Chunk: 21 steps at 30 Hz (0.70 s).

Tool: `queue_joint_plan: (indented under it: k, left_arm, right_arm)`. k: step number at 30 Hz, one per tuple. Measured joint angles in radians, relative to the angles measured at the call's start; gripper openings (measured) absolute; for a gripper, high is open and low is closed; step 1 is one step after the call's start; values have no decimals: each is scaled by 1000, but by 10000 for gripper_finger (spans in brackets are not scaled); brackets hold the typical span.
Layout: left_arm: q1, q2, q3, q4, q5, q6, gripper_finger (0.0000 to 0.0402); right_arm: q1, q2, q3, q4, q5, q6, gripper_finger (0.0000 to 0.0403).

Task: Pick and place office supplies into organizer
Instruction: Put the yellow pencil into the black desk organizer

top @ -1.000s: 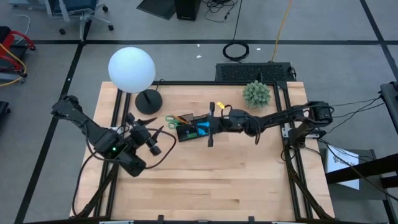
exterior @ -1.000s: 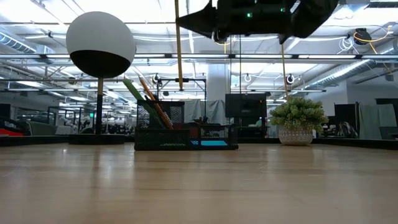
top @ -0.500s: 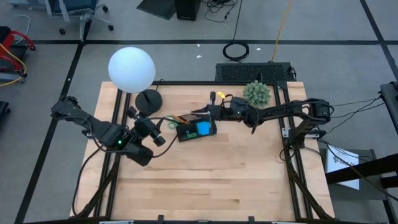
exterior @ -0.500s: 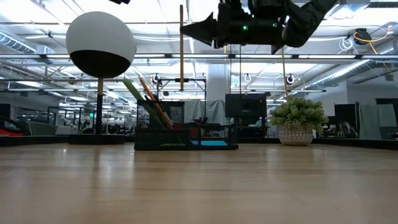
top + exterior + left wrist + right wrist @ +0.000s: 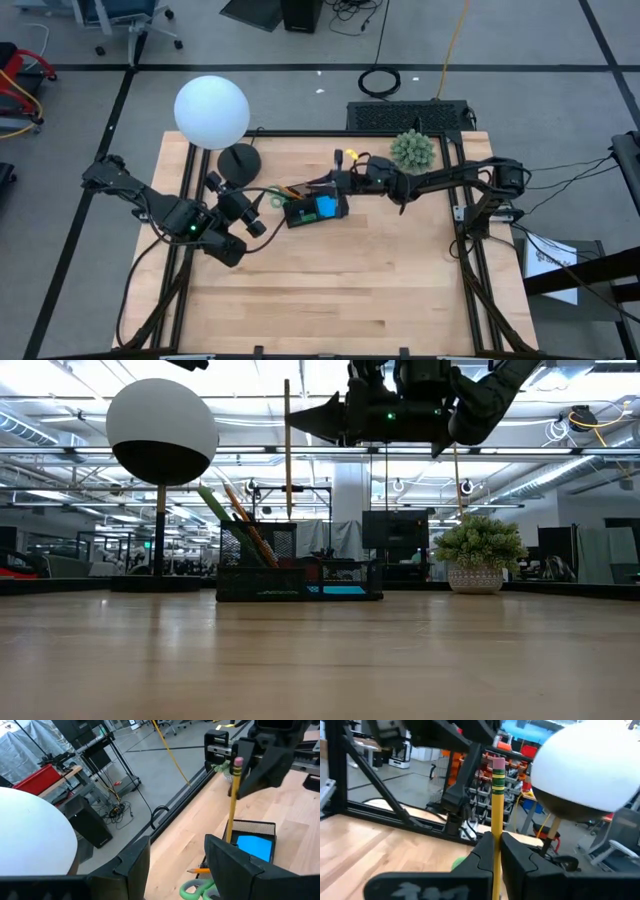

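Observation:
My right gripper point(image 5: 298, 420) is shut on a yellow pencil point(image 5: 287, 460) that stands upright with its pink eraser point(image 5: 238, 761) on top. It hovers over the far side of the black organizer point(image 5: 315, 211). The organizer holds a blue sticky pad point(image 5: 326, 207). Green-handled scissors point(image 5: 274, 196) and an orange pencil point(image 5: 245, 520) lean in its mesh cup point(image 5: 258, 555). My left gripper point(image 5: 258, 212) waits open just left of the organizer, holding nothing. My right gripper pinches the pencil's shaft point(image 5: 496, 827) between its two fingers, in the upper half, well below the eraser. The fingers point(image 5: 315, 418) lie level, come from the table's right and cross the pencil. The pencil hangs upright; its lower end is in plain view, clear of the mesh cup.
A lamp with a white globe point(image 5: 212, 110) and a round black base point(image 5: 238, 162) stands at the far left. A spiky green plant point(image 5: 412, 150) sits at the far right, behind my right arm. Bare wood point(image 5: 340, 290) stretches toward the near edge.
My right gripper has carried the pencil from over the organizer toward the table's far edge, keeping it upright and shut in the fingers. My left gripper has swung a little toward the far edge and then stayed still.

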Motion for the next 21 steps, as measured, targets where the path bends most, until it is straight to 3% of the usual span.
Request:
queue_joint_plan:
  k: [21]
  left_arm:
    - [0, 0, 0, 0, 4, 2, 196]
  right_arm:
    - [-50, 123, 1, 58, 0, 66, 6]
